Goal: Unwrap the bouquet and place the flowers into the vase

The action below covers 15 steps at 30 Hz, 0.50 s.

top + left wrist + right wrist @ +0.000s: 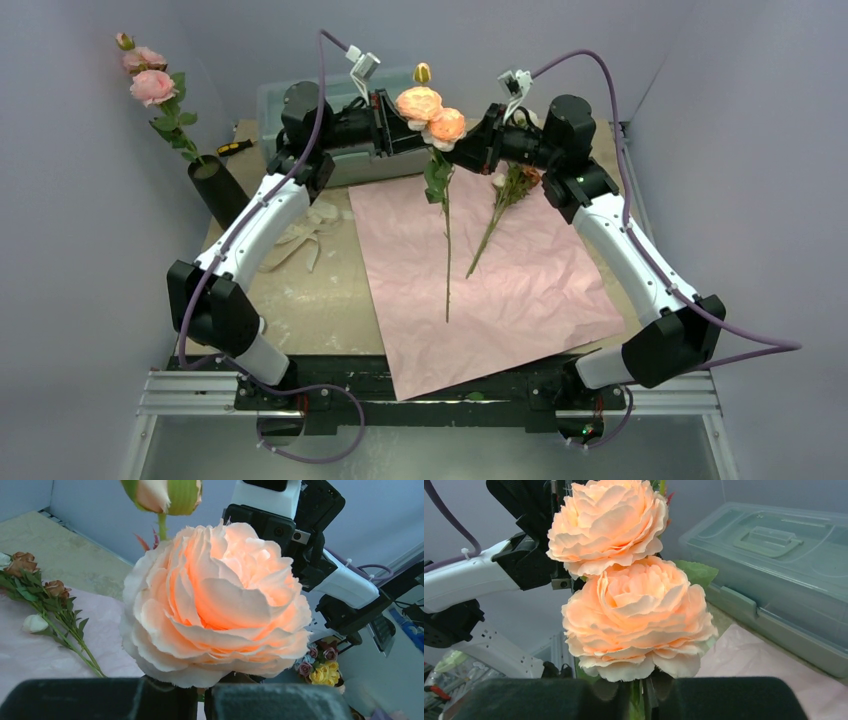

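Observation:
A stem of peach flowers (433, 113) hangs above the pink wrapping paper (520, 290), its thin stem reaching down to the sheet. My left gripper (398, 122) is shut on the stem just under one bloom (215, 600), with a bud (165, 492) above it. My right gripper (468, 152) is shut on the same stem below the lower bloom (639, 615). The black vase (220, 190) stands at the far left and holds pink roses (150, 85). A brown and white spray (508, 195) lies on the paper.
A pale green toolbox (268, 105) sits at the back behind both grippers, and it shows close on the right in the right wrist view (784, 555). Beige ribbon (300, 238) lies loose left of the paper. A black and yellow tool (234, 148) lies near the vase.

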Available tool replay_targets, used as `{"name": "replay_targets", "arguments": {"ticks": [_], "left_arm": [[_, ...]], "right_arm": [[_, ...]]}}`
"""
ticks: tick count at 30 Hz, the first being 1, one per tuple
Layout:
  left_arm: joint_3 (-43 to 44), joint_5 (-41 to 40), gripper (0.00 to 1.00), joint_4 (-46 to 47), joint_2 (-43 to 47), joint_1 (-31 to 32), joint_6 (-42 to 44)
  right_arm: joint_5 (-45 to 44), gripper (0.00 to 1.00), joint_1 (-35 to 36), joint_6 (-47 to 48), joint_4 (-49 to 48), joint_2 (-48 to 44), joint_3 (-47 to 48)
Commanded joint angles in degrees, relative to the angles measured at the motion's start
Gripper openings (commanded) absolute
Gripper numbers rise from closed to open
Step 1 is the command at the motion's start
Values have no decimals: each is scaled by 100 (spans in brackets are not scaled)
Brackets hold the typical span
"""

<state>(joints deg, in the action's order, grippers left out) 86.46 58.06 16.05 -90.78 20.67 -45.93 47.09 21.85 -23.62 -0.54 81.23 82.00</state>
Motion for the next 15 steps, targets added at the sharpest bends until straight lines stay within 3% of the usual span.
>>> {"name": "replay_targets", "arguments": {"ticks": [1, 3, 6, 11, 15], "left_arm": [[80, -238, 0, 63, 247, -134, 204], [33, -359, 0, -153, 349, -258, 408], [-43, -515, 0, -374, 526, -570, 585], [-82, -873, 0, -643, 849, -1243, 893], [306, -1434, 0, -1372, 1119, -1652, 1610]], "right_arm": [[173, 32, 46, 199, 155, -204, 91], [245, 50, 39, 231, 217, -189, 171], [205, 68, 36, 383, 399, -201, 378], [267, 88, 31, 472, 481, -301, 538], [250, 98, 37, 703, 702, -327, 628]]}}
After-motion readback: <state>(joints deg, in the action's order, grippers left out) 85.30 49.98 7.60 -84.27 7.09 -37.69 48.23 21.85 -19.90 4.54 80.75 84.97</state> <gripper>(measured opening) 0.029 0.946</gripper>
